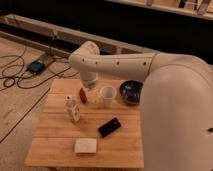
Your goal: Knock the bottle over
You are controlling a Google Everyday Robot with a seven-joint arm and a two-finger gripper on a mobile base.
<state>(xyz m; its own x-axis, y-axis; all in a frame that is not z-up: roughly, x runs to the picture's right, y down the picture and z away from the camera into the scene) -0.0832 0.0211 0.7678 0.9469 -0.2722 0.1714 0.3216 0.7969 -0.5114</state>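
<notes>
The bottle (pixel 73 109) is slim and white with brownish label markings and a white cap. It stands upright on the left part of the wooden table (pixel 55 140). My gripper (pixel 89 85) hangs at the end of the white arm (pixel 120 64), over the table's back edge. It is above and just right of the small dark red bottle (pixel 83 95), to the back right of the white bottle and apart from it.
A white translucent cup (pixel 107 96) stands right of the red bottle. A dark bowl (pixel 130 91) sits at the back right. A black phone (pixel 109 127) and a pale block (pixel 85 145) lie toward the front. Cables and a dark box (pixel 36 66) lie on the floor at left.
</notes>
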